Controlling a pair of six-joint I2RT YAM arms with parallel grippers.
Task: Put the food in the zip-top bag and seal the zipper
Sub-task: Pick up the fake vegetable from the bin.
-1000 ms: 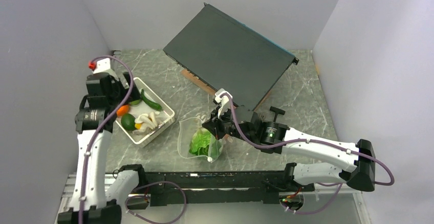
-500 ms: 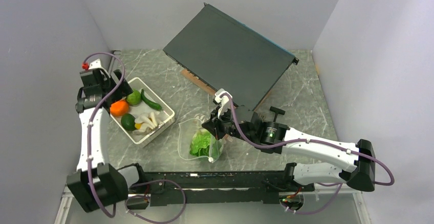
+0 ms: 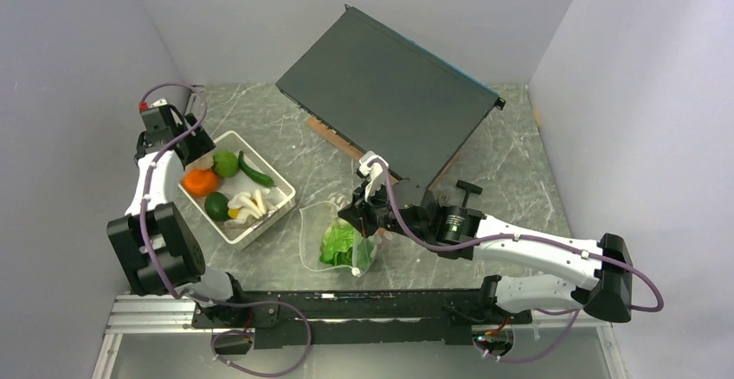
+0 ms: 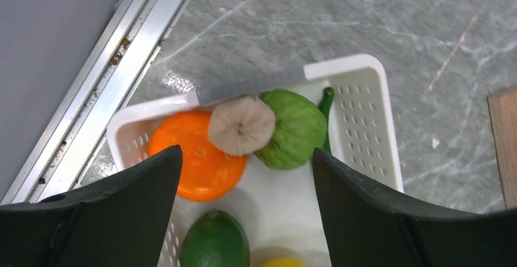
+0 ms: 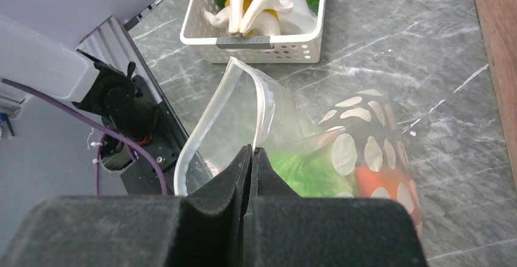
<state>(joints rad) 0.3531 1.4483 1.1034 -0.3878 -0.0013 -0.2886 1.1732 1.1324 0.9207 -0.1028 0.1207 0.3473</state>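
Observation:
The zip-top bag stands on the table with its mouth open, clear with white dots. Green lettuce and something orange-red lie inside it. My right gripper is shut on the bag's mouth edge by the whitish zipper. My left gripper hangs open over the far-left corner of the white basket, with nothing between its fingers. Below it lie an orange, a mushroom, a light-green fruit, a dark-green fruit, a lemon and a green chili pepper.
A large dark panel leans at the back, with a wooden strip under its edge. A black knob sits right of the bag. Grey walls close in the left, back and right. More white mushrooms fill the basket's near end.
The left arm has folded back, carrying its gripper toward the basket's far-left corner, and its jaws have narrowed a little. The right gripper still holds the bag's edge in the same place.

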